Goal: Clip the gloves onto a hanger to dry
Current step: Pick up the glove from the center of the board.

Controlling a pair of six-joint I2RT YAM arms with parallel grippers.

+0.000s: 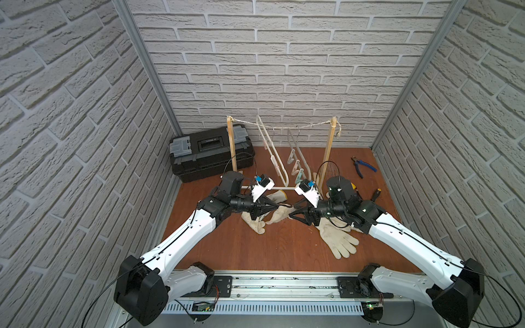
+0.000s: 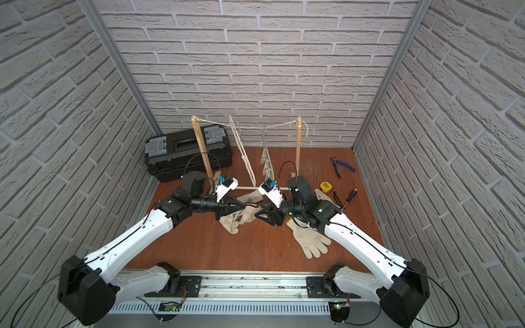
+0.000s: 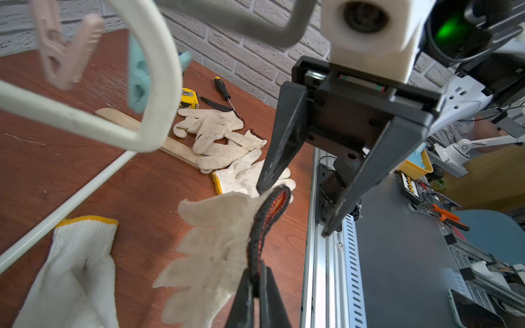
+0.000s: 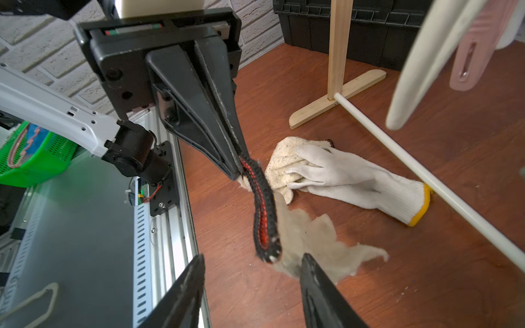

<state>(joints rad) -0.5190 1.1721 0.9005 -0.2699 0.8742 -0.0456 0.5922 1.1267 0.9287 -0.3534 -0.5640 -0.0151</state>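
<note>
Gloves nearest: the near-right gloves (image 1: 339, 241) lie heaped flat on the table (image 1: 255, 250), partly under the right arm.
Held glove: the held glove (image 3: 216, 247) hangs clear of the table at centre, between the two grippers, with its fingers drooping and its black-and-red cuff uppermost.
Left gripper: the left gripper (image 4: 238, 171) is pinched tight on one end of that cuff.
Right gripper: the right gripper (image 3: 295, 210) has its jaws parted and grips nothing. The cuff's free end sits by one fingertip (image 3: 265, 184); whether they touch I cannot tell.
Just beyond: a yellow-cuffed glove (image 4: 369, 187) lies with its cuff against the rack's white rail (image 1: 255, 187).
Farther: the white hanger (image 1: 271, 153) and the grey hanger (image 1: 295, 153) hang from a string, each carrying pegs (image 3: 62, 54).
Far: the toolbox (image 1: 211, 153) is at far left and the pliers (image 1: 363, 164) at far right.
Step in hand: probably passing the cuff from the left gripper to the right.
Doing it well: keep the left pinch firm. Bring the right fingers around the cuff and close them before the left lets go. Then use the left gripper to squeeze a peg open. Feed in the cuff edge, not the drooping fingers, and keep the glove off the rail.
</note>
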